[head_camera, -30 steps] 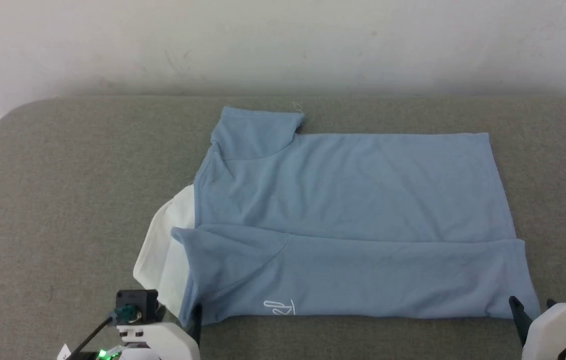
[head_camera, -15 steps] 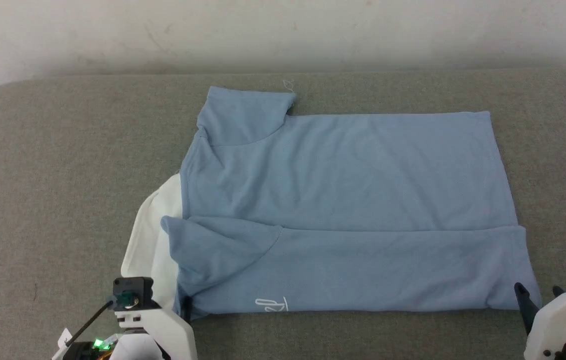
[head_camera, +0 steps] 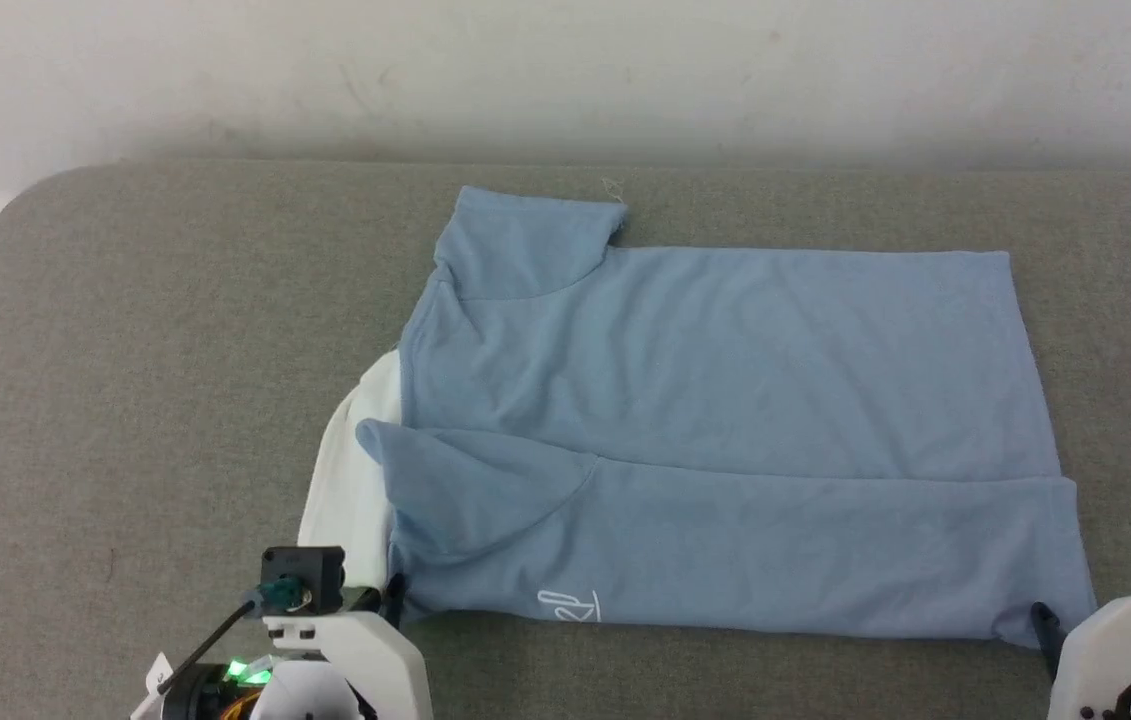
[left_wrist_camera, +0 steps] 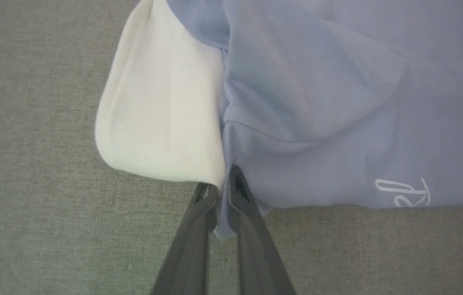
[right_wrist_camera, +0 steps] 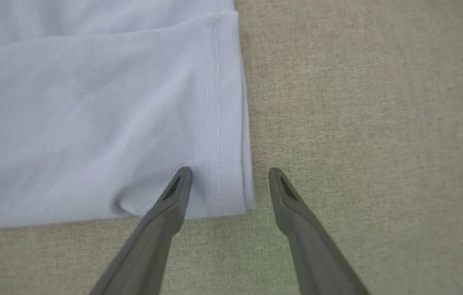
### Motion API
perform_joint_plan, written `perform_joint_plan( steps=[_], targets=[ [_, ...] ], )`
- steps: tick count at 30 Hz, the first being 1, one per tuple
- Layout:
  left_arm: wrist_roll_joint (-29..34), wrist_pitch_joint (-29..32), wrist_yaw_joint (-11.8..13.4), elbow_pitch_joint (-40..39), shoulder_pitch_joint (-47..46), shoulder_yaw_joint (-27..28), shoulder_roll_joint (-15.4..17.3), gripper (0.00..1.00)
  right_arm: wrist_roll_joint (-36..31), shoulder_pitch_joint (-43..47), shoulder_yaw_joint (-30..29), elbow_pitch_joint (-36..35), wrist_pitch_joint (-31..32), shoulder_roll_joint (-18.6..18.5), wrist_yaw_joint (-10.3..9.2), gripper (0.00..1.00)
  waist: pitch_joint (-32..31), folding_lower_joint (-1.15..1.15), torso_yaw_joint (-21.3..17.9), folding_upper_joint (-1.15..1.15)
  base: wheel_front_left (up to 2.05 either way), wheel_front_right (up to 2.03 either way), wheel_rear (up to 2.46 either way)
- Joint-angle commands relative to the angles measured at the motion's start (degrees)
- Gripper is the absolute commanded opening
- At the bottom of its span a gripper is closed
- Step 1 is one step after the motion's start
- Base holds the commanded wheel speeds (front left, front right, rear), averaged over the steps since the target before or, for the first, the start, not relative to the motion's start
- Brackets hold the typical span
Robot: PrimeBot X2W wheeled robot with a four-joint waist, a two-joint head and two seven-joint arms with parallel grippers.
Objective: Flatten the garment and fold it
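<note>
Garment (head_camera: 725, 430), folded lengthwise, is laid on the grey surface (head_camera: 175, 350). Its collar-end corner at 7 o'clock is pinched by the left gripper (left_wrist_camera: 221, 180); the hem corner at 5 o'clock is straddled by the wide-spread right gripper (right_wrist_camera: 231, 174), to be closed before the second fold.

A grey woven-fabric surface (head_camera: 175, 350) with a rounded far-left corner meets a scuffed off-white wall (head_camera: 565, 70) under soft, even light.

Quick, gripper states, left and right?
Left gripper: shut on the shirt.
Right gripper: open, fingers straddling the shirt's hem corner.
</note>
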Motion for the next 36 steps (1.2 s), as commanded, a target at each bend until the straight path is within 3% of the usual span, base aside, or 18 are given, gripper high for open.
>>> perform_joint_plan(
  steps=[1,4,5,6,7,8,17,29,36],
  targets=[
    [0.7,-0.1,0.7,-1.6,0.6,-0.2,0.7,0.00,-0.2,-1.5,-0.4,1.6,0.0,0.2,-0.06,1.00,0.5,0.00,0.5,0.00,0.00,0.00,0.00],
    [0.8,0.3,1.1,-3.5,0.7,-0.2,1.0,0.00,-0.2,-2.4,-0.5,4.6,0.1,0.2,-0.06,1.00,1.0,0.00,0.8,0.00,0.00,0.00,0.00],
    [0.8,0.4,1.2,-3.9,0.8,-0.3,1.2,0.00,-0.2,-2.6,-0.3,5.6,0.1,0.2,-0.06,0.48,1.1,0.00,0.9,0.00,0.00,0.00,0.00],
    [0.9,0.6,1.2,-4.2,0.9,-0.3,1.3,0.00,-0.1,-2.7,-0.2,6.5,0.2,0.2,-0.06,0.13,1.2,0.00,0.9,0.00,0.00,0.00,0.00],
    [0.9,0.6,1.2,-4.2,0.9,-0.3,1.3,0.00,-0.1,-2.7,-0.2,6.5,0.2,0.2,-0.06,0.13,1.2,0.00,0.9,0.00,0.00,0.00,0.00],
    [0.9,0.7,1.3,-4.4,1.0,-0.4,1.4,0.00,-0.1,-2.9,-0.1,7.1,0.0,0.2,-0.06,0.00,1.3,0.00,0.9,0.00,0.00,0.00,0.00],
    [0.7,1.1,1.9,-4.7,2.4,-0.3,2.9,0.00,-0.6,-3.3,-1.3,6.0,-1.7,0.2,-0.06,0.00,-1.4,0.00,0.1,0.00,0.00,0.00,0.00],
    [-0.9,3.4,3.8,-7.9,9.6,-0.3,7.1,0.00,3.4,5.6,-1.7,-6.7,7.8,-1.5,-0.06,0.00,-6.6,0.00,-0.7,0.00,0.00,0.00,0.00],
    [-2.8,5.3,3.5,-7.8,13.0,-1.3,7.8,0.00,5.1,10.1,-1.9,-7.9,10.8,-1.0,-0.06,0.00,-6.5,0.00,-0.6,0.00,0.00,0.00,0.00]
  ],
)
